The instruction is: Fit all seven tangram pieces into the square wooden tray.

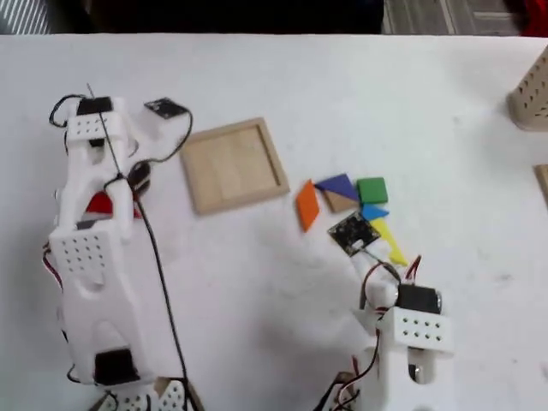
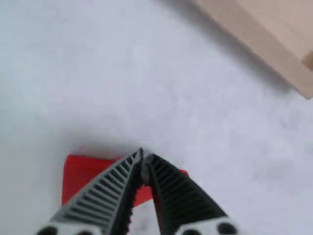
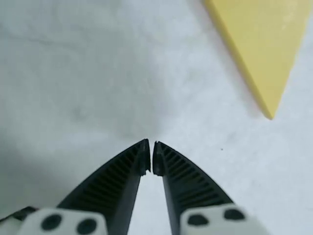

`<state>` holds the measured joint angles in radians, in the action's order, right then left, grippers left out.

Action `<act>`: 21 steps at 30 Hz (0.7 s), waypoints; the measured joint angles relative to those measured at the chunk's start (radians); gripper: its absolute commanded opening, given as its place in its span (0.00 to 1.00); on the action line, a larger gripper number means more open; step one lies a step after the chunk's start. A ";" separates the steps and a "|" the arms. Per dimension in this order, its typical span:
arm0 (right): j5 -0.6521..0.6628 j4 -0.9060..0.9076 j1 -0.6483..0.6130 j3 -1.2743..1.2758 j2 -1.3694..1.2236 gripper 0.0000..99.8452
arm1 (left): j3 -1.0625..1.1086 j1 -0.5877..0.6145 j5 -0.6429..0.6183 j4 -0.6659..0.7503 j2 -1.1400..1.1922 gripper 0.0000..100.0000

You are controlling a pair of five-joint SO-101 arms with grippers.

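Observation:
The square wooden tray [image 1: 233,164] lies empty near the table's middle; its corner [image 2: 264,34] is seen ahead of my left gripper. My left gripper [image 2: 145,157] is shut, its tips low over a red piece [image 2: 80,171] that lies flat on the table under the left arm [image 1: 101,204]. To the right of the tray sit an orange parallelogram [image 1: 306,204], a large blue triangle [image 1: 338,185], a tan triangle [image 1: 341,202], a green square [image 1: 372,189], a small blue triangle [image 1: 374,211] and a yellow triangle [image 1: 390,240]. My right gripper [image 3: 150,149] is shut with nothing in it, just short of the yellow triangle [image 3: 259,44].
A perforated wooden block [image 1: 531,94] stands at the table's right edge, with another wooden edge [image 1: 542,180] below it. The left arm's cables [image 1: 158,257] trail over the table between the arms. The table is white.

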<state>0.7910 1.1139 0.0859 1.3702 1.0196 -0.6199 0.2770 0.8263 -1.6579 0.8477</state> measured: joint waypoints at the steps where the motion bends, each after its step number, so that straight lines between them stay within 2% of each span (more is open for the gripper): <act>1: 0.000 0.000 0.000 0.000 0.000 0.02 | 0.023 0.000 -0.003 0.000 -0.021 0.02; 5: 0.000 0.000 0.000 0.000 0.000 0.02 | 0.181 0.000 -0.021 0.058 -0.167 0.02; 10: 0.000 0.000 0.000 0.000 0.000 0.02 | 0.516 0.000 -0.115 0.255 -0.440 0.04; 13: 0.000 0.000 0.000 0.000 0.000 0.02 | 0.713 0.011 -0.232 0.416 -0.585 0.11; 16: 0.000 0.000 0.000 0.000 0.000 0.02 | 0.881 0.032 -0.399 0.566 -0.674 0.16; 19: 0.000 0.000 0.000 0.000 0.000 0.02 | 1.002 0.049 -0.586 0.680 -0.721 0.18; 21: 0.000 0.000 0.000 0.000 0.000 0.02 | 1.049 0.068 -0.655 0.724 -0.733 0.18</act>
<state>0.7910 1.1139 0.0859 1.3702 1.0196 0.4296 0.3445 0.1711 -0.9337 0.1143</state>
